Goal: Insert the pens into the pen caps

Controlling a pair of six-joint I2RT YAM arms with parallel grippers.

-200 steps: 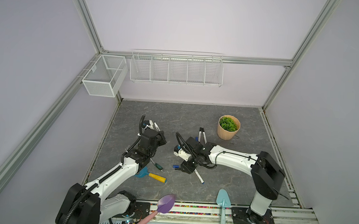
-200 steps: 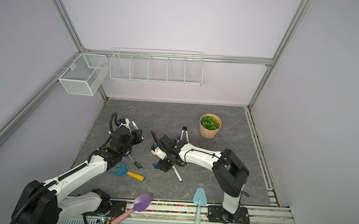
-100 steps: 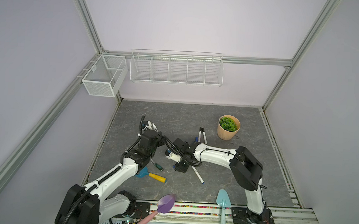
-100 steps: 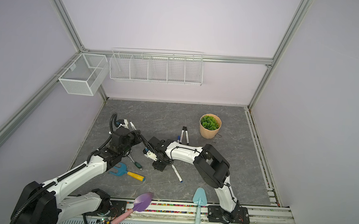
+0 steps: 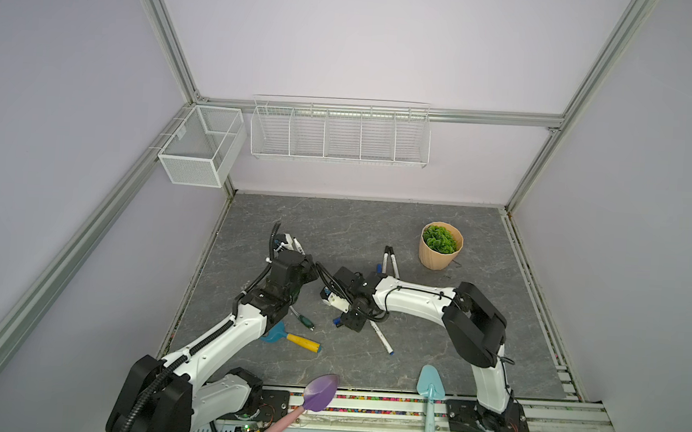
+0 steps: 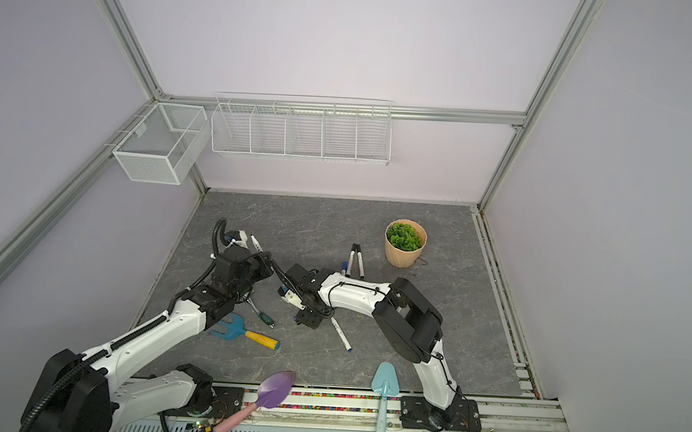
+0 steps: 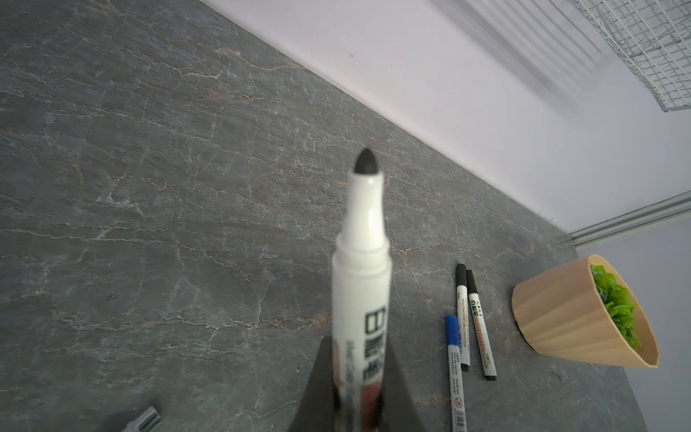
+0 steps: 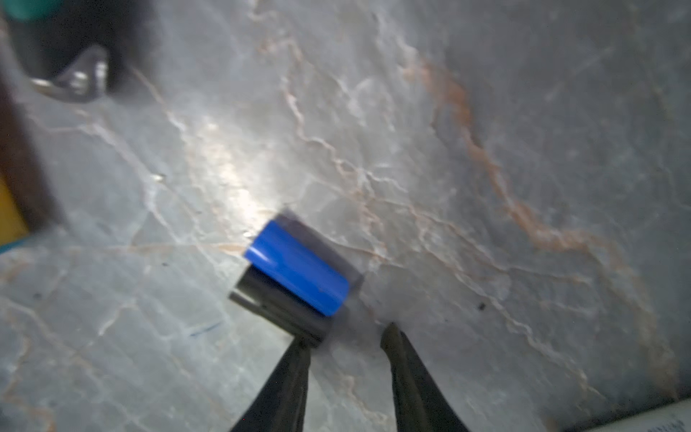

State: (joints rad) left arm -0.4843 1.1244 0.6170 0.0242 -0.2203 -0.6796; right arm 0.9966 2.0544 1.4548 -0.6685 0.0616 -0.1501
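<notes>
In the left wrist view, the left tool point(image 7: 358, 355) is pinching a pen point(image 7: 362, 276) low on its barrel, leaving the bare black tip free to take a cap. In the right wrist view, the right tool point(image 8: 347, 334) is hanging spread just above the table point(image 8: 486, 149), one finger point(image 8: 288, 374) touching a dark cap point(image 8: 276, 305) lying against a blue cap point(image 8: 299, 271), likely lining up a grab. In both top views, the tools are sitting close together over the table.
</notes>
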